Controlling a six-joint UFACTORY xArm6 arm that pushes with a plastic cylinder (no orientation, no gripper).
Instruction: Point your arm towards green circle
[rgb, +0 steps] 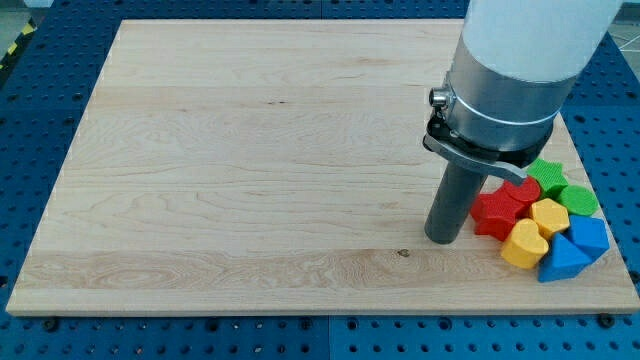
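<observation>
My tip (442, 240) rests on the wooden board (250, 150) at the lower right, just left of a tight cluster of blocks. The green circle (579, 199) lies at the cluster's right side, right of my tip and partly hidden by neighbours. A green star (546, 175) sits just up-left of it, under the arm's metal collar. A red star (503, 208) is the block closest to my tip, a small gap apart. My tip touches no block.
In the same cluster are a yellow hexagon (549, 216), a yellow heart (522, 245), a blue cube (588, 236) and a blue triangle (563, 261), near the board's right and bottom edges. A blue perforated table (30, 120) surrounds the board.
</observation>
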